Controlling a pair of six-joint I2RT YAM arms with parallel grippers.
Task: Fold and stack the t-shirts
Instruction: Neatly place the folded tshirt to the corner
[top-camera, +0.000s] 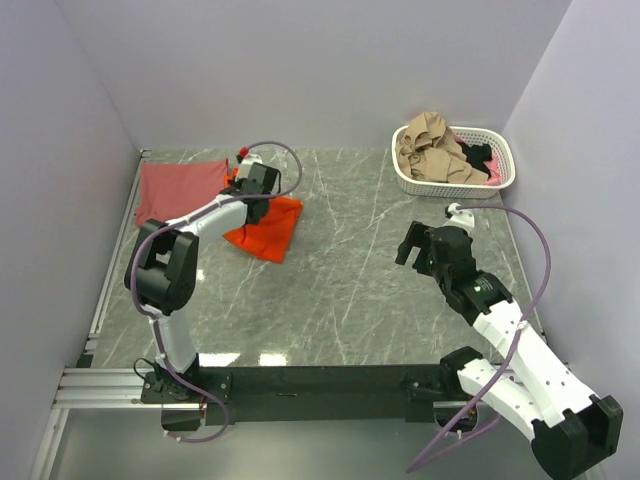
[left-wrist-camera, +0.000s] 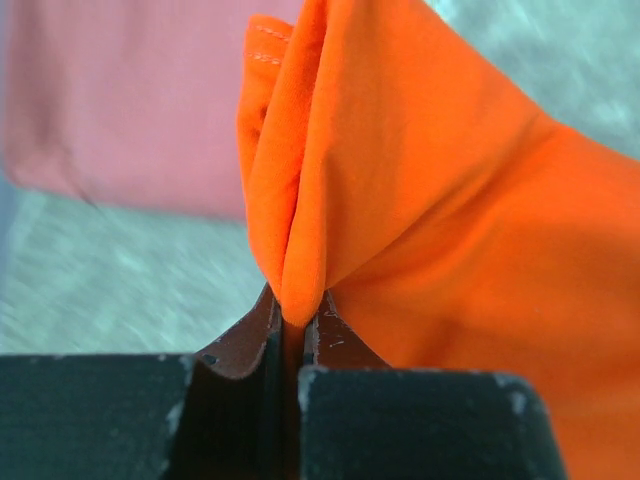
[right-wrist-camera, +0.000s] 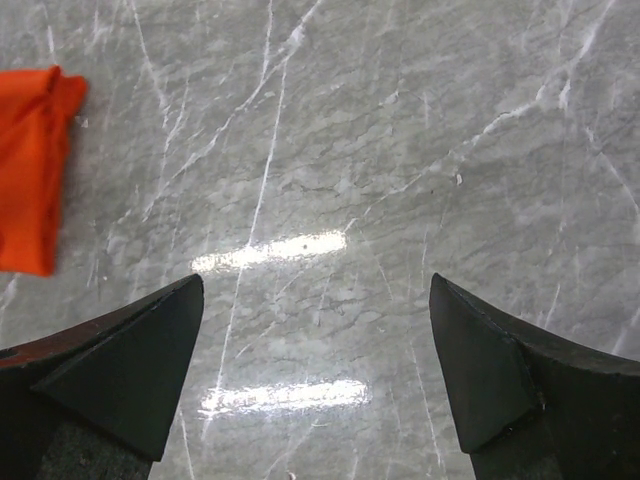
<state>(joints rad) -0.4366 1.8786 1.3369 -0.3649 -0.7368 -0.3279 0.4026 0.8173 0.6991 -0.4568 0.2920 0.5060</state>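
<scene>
A bright orange-red t-shirt (top-camera: 268, 226) lies bunched on the marble table, left of centre. My left gripper (top-camera: 243, 178) is shut on a fold of it; in the left wrist view that orange fold (left-wrist-camera: 300, 250) rises from between the closed fingers (left-wrist-camera: 325, 335). Behind it, at the far left, a dusty brick-red t-shirt (top-camera: 180, 188) lies flat as a rectangle, blurred pink in the left wrist view (left-wrist-camera: 130, 100). My right gripper (top-camera: 418, 250) hovers open over bare marble at the right, nothing between its fingertips (right-wrist-camera: 130, 370). An edge of the orange shirt (right-wrist-camera: 35, 170) shows in the right wrist view.
A white slotted basket (top-camera: 505, 160) stands at the back right, holding tan, dark and pink clothes (top-camera: 432, 150). Grey walls close in the table on the left, back and right. A metal rail (top-camera: 110, 290) runs along the left edge.
</scene>
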